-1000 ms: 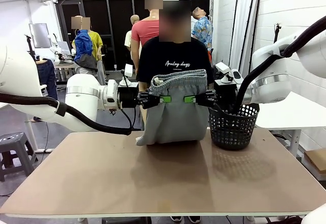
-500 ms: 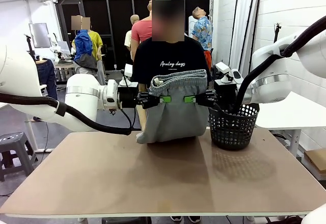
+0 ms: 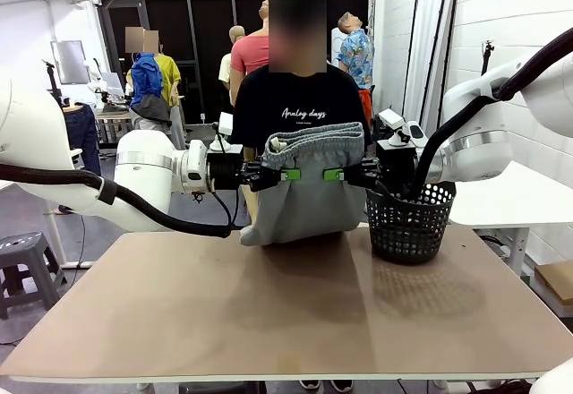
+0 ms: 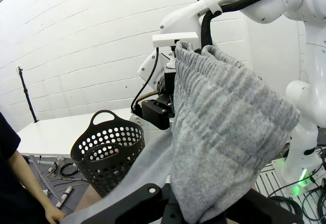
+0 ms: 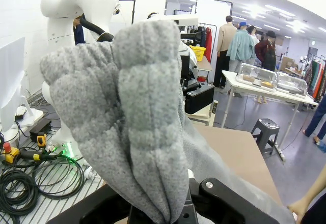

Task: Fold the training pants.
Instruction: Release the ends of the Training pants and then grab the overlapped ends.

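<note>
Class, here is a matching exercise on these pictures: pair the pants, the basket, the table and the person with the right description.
Things: 1 pants; 2 basket; 3 table; 4 person.
Descriptions: A black, with holes; B brown, flat top; C grey, held up by the waistband; D stands at the far side.
Pairs: 1-C; 2-A; 3-B; 4-D.

Left white arm (image 3: pixel 148 175): forearm level, wrist horizontal. Left gripper (image 3: pixel 279 175), black with green pads, clamped on the waistband of the light grey jersey training pants (image 3: pixel 309 201). Right white arm (image 3: pixel 483 152): mirrored pose. Right gripper (image 3: pixel 333 175) also clamped on the waistband. Fingertips face each other, near together.
</note>
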### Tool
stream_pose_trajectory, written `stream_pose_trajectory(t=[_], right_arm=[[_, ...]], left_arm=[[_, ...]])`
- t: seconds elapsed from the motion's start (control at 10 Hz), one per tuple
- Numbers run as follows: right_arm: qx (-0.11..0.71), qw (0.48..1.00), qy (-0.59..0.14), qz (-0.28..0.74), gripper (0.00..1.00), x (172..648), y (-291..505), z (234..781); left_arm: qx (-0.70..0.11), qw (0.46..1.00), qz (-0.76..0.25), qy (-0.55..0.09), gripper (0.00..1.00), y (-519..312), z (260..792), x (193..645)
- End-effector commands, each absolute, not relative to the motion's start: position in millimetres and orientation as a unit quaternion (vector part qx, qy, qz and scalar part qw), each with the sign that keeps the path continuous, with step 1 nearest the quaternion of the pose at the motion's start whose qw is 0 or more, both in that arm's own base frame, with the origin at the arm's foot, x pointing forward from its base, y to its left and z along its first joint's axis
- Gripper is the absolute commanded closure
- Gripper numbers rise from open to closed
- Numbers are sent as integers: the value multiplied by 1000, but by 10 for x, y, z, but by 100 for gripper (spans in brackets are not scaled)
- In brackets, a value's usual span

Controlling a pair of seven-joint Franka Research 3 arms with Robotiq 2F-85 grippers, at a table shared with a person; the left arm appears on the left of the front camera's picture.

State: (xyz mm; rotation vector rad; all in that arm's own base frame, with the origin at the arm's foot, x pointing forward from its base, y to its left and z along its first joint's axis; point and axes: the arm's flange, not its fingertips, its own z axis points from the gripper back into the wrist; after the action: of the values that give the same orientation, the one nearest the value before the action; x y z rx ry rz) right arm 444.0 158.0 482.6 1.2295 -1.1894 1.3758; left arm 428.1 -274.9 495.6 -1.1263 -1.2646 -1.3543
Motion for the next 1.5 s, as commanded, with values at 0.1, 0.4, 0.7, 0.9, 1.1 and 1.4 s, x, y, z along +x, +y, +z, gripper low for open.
stream_pose_trajectory(t=[0.1, 0.4, 0.7, 0.9, 1.1, 1.4], right_arm=[[500, 450, -485, 559, 100, 4429, 1587, 4829], [500, 450, -485, 559, 100, 4429, 1587, 4829], [500, 450, -485, 559, 100, 4429, 1587, 4829], [500, 450, -485, 559, 100, 4429, 1587, 4829], [500, 450, -485, 559, 100, 4429, 1587, 4829], [500, 450, -485, 559, 100, 4429, 1587, 4829]], left_arm=[[-460, 468, -551, -516, 100, -2748, 4972, 4272], [-460, 468, -551, -516, 100, -2748, 4972, 4272], [-460, 468, -551, -516, 100, -2748, 4972, 4272], [-460, 468, -551, -516, 100, -2748, 4972, 4272], [-460, 468, -551, -516, 100, -2748, 4972, 4272], [-460, 468, -551, -516, 100, -2748, 4972, 4272]])
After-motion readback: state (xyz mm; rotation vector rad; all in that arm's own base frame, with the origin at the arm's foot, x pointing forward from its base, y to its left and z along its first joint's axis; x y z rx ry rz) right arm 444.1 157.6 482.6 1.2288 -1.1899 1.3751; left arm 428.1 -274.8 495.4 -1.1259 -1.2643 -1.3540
